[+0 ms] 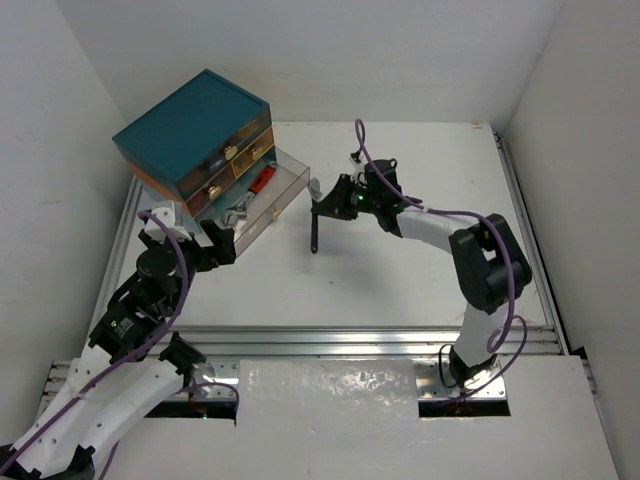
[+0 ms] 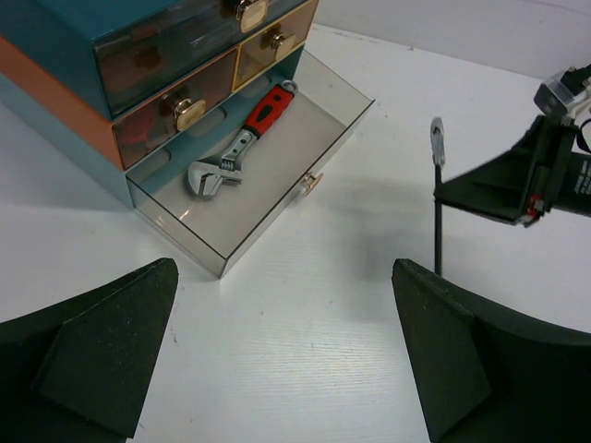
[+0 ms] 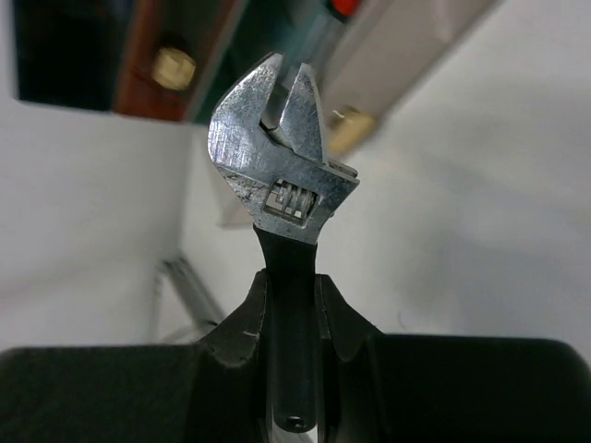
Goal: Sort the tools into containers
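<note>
Right gripper (image 3: 294,309) holds the black-handled wrench (image 3: 282,166) near the open drawer (image 2: 268,231) (red-handled wrench (image 2: 242,143) inside); left gripper (image 2: 284,314) spread wide.

— What do we see at the cabinet (image 2: 55,65)?
— Its bottom drawer (image 2: 277,208) is pulled out. A red-handled adjustable wrench (image 2: 242,143) lies inside, silver head toward the drawer's near left corner.
— And above it?
— We see shut drawers (image 2: 152,125) with tan knobs (image 2: 189,111).
— Our left hand (image 2: 284,272)?
— Its dark fingers (image 2: 102,341) stand wide apart over the white table (image 2: 323,351).
— On the right?
— The right hand (image 2: 452,196) grips a black-handled tool (image 2: 437,231) upright, silver end on top. We cannot tell whether its lower end touches the table.
</note>
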